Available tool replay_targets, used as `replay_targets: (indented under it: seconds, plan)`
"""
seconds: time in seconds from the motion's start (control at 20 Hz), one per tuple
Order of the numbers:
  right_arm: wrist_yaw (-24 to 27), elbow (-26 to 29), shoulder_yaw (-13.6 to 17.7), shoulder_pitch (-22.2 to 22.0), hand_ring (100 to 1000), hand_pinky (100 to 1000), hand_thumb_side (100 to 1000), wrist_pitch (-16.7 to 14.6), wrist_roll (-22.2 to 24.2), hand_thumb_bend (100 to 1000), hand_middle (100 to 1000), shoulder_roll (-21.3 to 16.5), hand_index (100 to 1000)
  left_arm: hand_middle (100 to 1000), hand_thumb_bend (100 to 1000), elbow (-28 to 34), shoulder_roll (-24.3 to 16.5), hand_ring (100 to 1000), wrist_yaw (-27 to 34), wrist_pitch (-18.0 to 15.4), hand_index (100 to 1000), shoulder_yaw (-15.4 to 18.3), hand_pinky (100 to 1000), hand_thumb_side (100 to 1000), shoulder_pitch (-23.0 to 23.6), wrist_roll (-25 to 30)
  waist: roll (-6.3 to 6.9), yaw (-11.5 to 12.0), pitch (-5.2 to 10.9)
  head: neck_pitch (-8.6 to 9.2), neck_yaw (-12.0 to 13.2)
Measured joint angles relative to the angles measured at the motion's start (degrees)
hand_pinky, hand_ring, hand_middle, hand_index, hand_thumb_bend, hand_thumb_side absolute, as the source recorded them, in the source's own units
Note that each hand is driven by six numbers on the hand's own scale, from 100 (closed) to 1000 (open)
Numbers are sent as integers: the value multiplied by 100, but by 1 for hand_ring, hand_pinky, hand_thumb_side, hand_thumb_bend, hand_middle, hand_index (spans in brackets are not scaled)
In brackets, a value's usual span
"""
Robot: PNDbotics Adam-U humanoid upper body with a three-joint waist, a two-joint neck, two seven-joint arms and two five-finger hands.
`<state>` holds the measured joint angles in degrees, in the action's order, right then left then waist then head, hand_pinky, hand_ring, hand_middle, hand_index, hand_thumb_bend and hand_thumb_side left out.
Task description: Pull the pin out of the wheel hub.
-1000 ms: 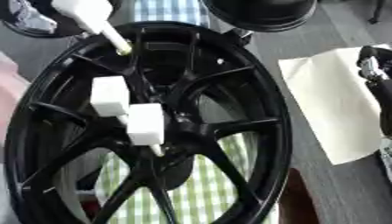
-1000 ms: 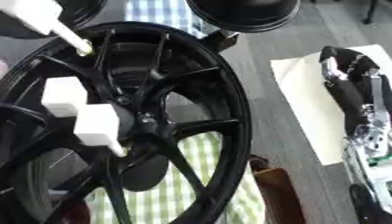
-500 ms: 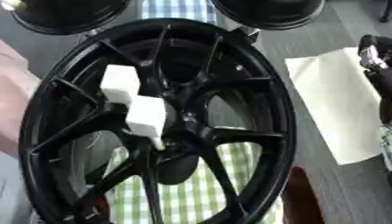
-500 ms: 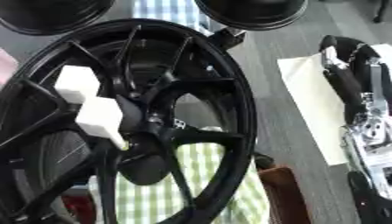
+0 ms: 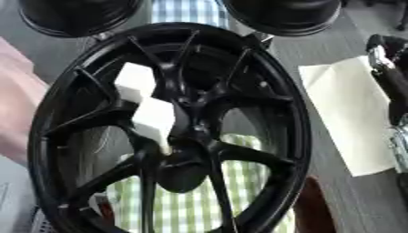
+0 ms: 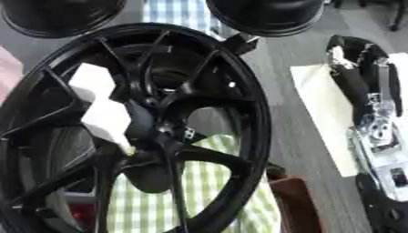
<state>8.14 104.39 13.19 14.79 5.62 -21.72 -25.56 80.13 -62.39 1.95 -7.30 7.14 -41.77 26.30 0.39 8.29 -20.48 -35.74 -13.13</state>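
Two more dark round rims (image 5: 76, 16) sit at 11 and 1 o'clock, cut off by the top edge; nothing can be made out inside them. One large wheel hub (image 5: 191, 136) fills most of the view. It is gloss black, with a deep round barrel and thin forked spokes running out from a solid centre. It stands tilted over a green-and-white checked cloth (image 5: 187, 209), which shows through the gaps at 6 o'clock. In front of the spokes at about 10 o'clock from the centre show two white blocky shapes (image 5: 151, 113), one above the other, flat-sided and matt. Whether these belong to the pin cannot be told, and no bare pin can be picked out.

At 3 o'clock, well apart from the wheel, the right hand (image 6: 350, 59) and its black-and-silver arm lie along a plain white sheet (image 5: 350, 118) on the grey floor (image 5: 318, 50). How far the hand is open cannot be told, and it touches neither rim nor spokes. A brown object (image 6: 291, 205) lies just beside the wheel's edge at 5 o'clock. A pale pink patch (image 5: 16, 100) shows at 9 o'clock.
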Motion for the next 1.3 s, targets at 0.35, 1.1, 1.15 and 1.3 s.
replay_targets:
  seconds: [0.35, 1.1, 1.15, 1.3]
  plan:
    - [0, 0, -3, -17, 763, 814, 432, 0, 3, 235, 589, 0, 703, 422, 368, -676, 352, 553, -525, 406, 539, 576, 697, 127, 1094, -683, 5, -107, 42, 10, -8]
    - [0, 0, -22, 3, 762, 814, 431, 17, 32, 234, 590, 6, 703, 665, 421, -144, 953, 688, 57, 568, 726, 1035, 743, 673, 2376, -2240, 9, -216, 115, 38, 73]
    - [0, 0, -21, 3, 761, 814, 430, 17, 32, 234, 590, 6, 703, 649, 406, -51, 1022, 673, 142, 625, 717, 1090, 736, 658, 2375, -2334, 3, -210, 122, 38, 82]
    - [0, 0, -21, 2, 761, 814, 431, 16, 33, 234, 590, 7, 704, 630, 390, 323, 1300, 656, 404, 740, 705, 1154, 727, 647, 2376, -2617, -19, -203, 136, 35, 131]
